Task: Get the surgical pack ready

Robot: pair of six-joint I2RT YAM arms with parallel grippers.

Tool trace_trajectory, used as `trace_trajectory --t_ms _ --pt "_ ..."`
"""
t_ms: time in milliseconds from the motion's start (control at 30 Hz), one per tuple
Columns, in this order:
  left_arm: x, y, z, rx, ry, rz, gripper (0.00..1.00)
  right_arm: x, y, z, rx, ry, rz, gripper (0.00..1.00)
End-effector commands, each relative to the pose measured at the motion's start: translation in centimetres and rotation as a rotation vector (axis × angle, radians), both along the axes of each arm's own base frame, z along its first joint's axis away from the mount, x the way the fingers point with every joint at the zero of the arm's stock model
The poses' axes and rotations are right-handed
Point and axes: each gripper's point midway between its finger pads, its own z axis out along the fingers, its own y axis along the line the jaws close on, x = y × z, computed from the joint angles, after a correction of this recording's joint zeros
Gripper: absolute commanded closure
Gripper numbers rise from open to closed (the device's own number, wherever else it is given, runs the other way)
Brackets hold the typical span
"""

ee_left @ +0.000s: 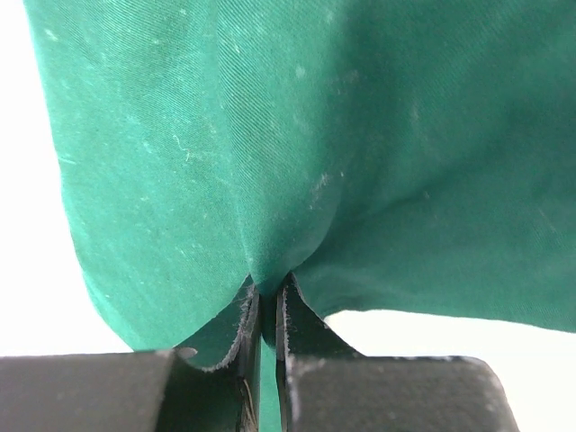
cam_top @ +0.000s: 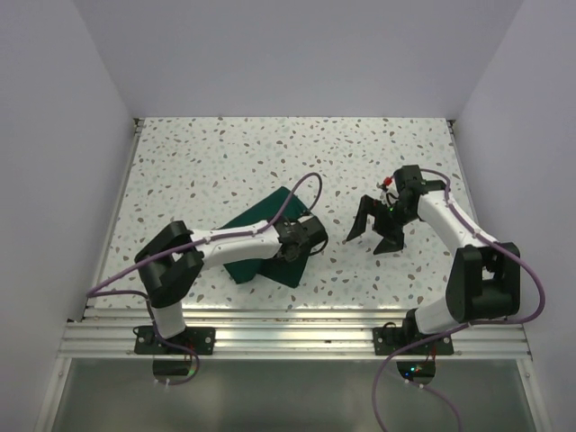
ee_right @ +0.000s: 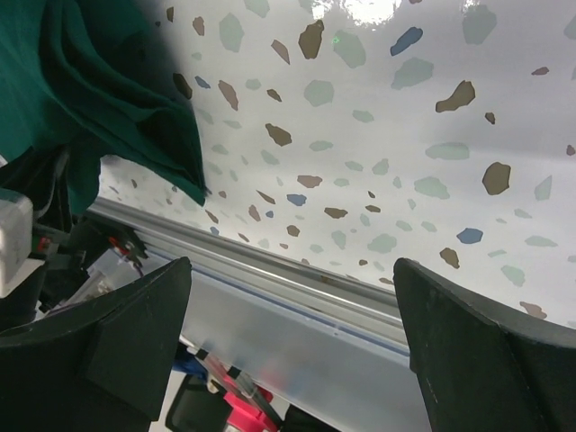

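The surgical pack (cam_top: 259, 268) is a dark green cloth spread loosely on the speckled table, left of centre. My left arm lies across it, and my left gripper (cam_top: 292, 255) sits at its right edge. In the left wrist view the green cloth (ee_left: 315, 135) fills the frame. A pinched fold of it runs down between the jaws of the left gripper (ee_left: 268, 292), which is shut on it. My right gripper (cam_top: 371, 236) hovers open to the right of the pack, apart from it. In the right wrist view a corner of the pack (ee_right: 99, 81) shows at top left, and nothing lies between the wide jaws of the right gripper (ee_right: 290, 263).
The speckled table (cam_top: 270, 153) is walled in white at the back and on both sides. An aluminium rail (cam_top: 297, 337) runs along its near edge, and the same rail (ee_right: 270, 261) crosses the right wrist view. Purple cables loop from both arms.
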Motion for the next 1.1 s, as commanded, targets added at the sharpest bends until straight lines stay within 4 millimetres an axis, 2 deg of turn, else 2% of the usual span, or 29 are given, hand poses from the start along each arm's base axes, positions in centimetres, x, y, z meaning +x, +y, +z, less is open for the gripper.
trace_trajectory --t_ms 0,100,300,433,700,733,767,833,933,1067 --pt "1.4 -2.4 2.8 -0.095 -0.027 -0.015 1.0 -0.5 0.5 1.2 0.039 -0.024 0.018 0.02" --pt "1.8 -3.7 4.0 -0.143 -0.017 -0.02 1.0 -0.6 0.4 1.2 0.041 -0.022 0.021 0.02" --pt "2.1 -4.3 3.3 -0.188 0.056 -0.022 1.0 -1.0 0.5 1.0 0.048 -0.015 0.025 0.01" --pt "2.5 -4.5 3.6 -0.219 0.071 -0.011 1.0 -1.2 1.0 1.0 0.082 -0.009 0.017 0.01" --pt "1.7 -4.2 2.0 -0.195 0.125 -0.033 1.0 -1.0 2.5 1.4 0.117 -0.022 0.024 0.01" --pt "1.5 -4.1 1.6 -0.186 0.14 -0.035 0.95 -0.9 2.6 1.4 0.118 -0.023 0.027 0.01" --pt "1.3 -4.0 1.4 -0.186 0.152 -0.034 0.77 -1.0 2.8 1.3 0.117 -0.018 0.027 0.01" --pt "1.0 -3.9 1.2 -0.19 0.163 -0.029 0.67 -0.8 2.9 1.3 0.122 -0.022 0.025 0.01" --pt "0.6 -3.6 0.8 -0.189 0.17 -0.019 0.61 -0.6 3.1 1.3 0.124 -0.026 0.027 0.01" --pt "0.3 -2.7 0.1 -0.149 0.171 -0.011 0.6 -0.6 3.3 1.2 0.124 -0.023 0.031 0.01"
